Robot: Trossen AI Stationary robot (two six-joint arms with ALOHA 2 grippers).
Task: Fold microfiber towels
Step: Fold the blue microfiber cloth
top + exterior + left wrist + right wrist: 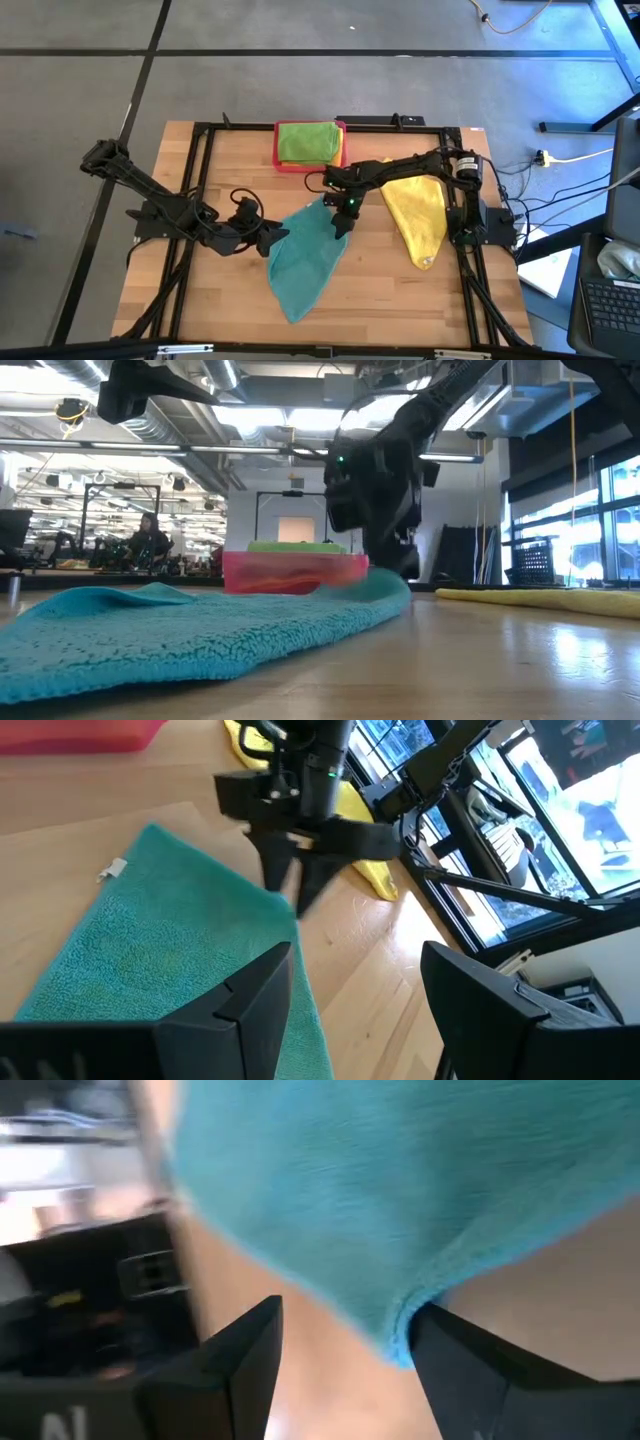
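Teal towel [306,258] lies mid-desk; right gripper [342,214] stands parted over its far corner, left gripper [273,237] released beside its left edge, yellow towel [420,215] rightward.

Even overhead light keeps the table [400,300] bright in the high view, with only soft, short shadows under the arms. In the low view, ceiling strip lights and the windows glare behind a dark, backlit right gripper [375,490], and the near teal towel [150,635] is soft. The right wrist view is heavily motion-blurred.
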